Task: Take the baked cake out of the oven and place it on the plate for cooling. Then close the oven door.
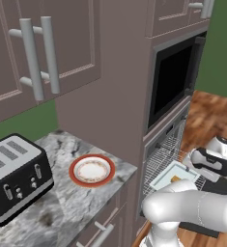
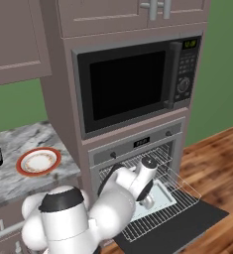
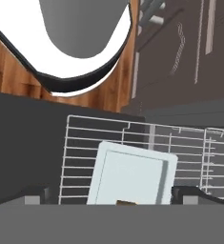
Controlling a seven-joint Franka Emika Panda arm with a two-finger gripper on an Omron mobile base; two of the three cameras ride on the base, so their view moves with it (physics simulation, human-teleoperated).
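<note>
Around me the walls are flat green, and the floor is warm brown wood planks. Mauve-grey cupboards with silver bar handles hang above a grey marbled worktop, where a black and silver toaster sits. A black-fronted microwave fills the tall cabinet column.

Flat, even rendered light, moderately bright, with no glare. Edges are slightly soft and pixelated. Below the pincer, the pale tray casts barely any shadow.
</note>
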